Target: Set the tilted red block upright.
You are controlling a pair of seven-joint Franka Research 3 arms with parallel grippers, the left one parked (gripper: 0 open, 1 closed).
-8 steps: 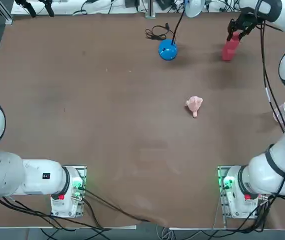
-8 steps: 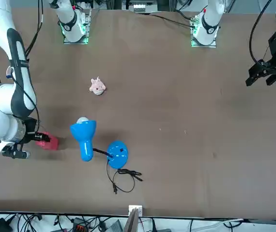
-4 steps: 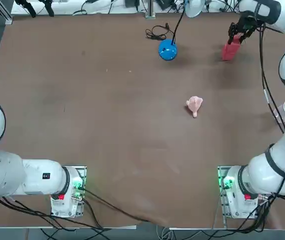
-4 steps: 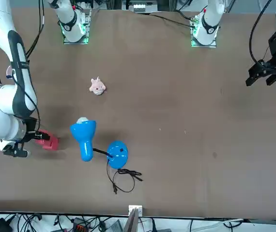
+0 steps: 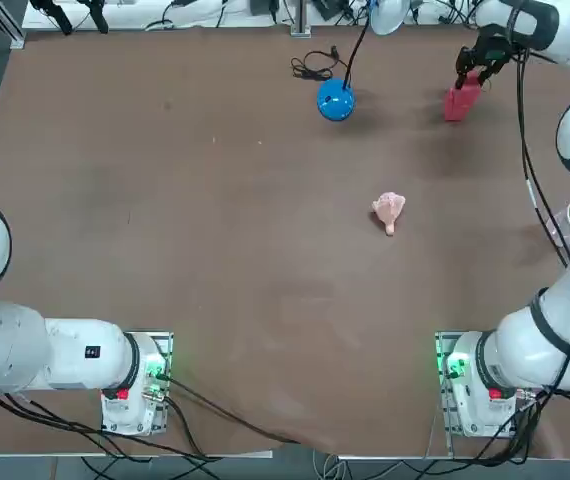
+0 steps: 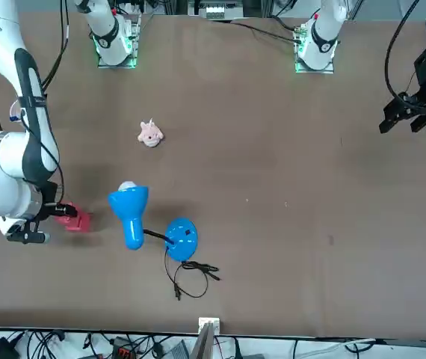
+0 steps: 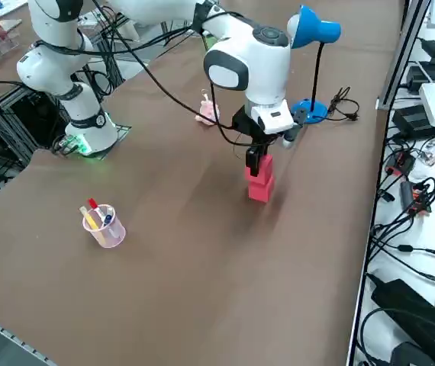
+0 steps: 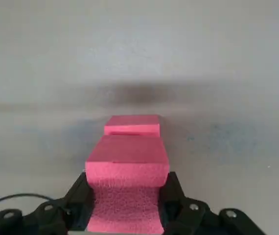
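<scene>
The red block (image 7: 260, 183) stands near the table's far right corner, close to upright, with its lower end at the tabletop. My right gripper (image 7: 254, 158) reaches down from above and is shut on the block's upper end. In the wrist view the black fingers (image 8: 81, 196) press both sides of the red block (image 8: 129, 156). From overhead the red block (image 5: 460, 102) shows just below the right gripper (image 5: 472, 72). In the front view the red block (image 6: 76, 220) pokes out beside the right gripper (image 6: 57, 213), half hidden by the arm.
A blue desk lamp (image 5: 335, 100) stands left of the block, its cable (image 5: 313, 68) coiled by the far edge. A pale pink lumpy toy (image 5: 389, 211) lies mid-table. A clear cup of pens (image 7: 104, 225) sits at the table's right edge.
The right gripper has shifted slightly with the block in it, and the block looks shorter from overhead, so it stands steeper. Nothing else moved.
</scene>
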